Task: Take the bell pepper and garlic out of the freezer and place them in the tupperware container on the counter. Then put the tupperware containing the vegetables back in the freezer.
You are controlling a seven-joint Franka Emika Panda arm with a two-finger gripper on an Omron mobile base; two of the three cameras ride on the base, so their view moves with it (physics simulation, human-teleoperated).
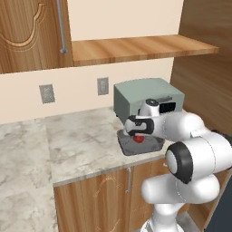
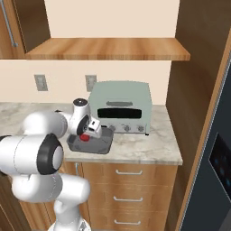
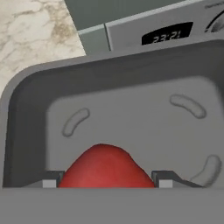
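The tool [image 3: 105,181] hangs over the tupperware container [image 3: 26,131], its two fingertips [image 3: 50,180] set on either side of the bell pepper [image 3: 105,170] and flush against it, so it grips the pepper up above the tub, well clear of its floor. The tub sits on the tabletop [image 1: 68,140], directly in front of the grey-green toaster oven [image 2: 119,108], near the front edge above the wooden drawers [image 2: 128,189].
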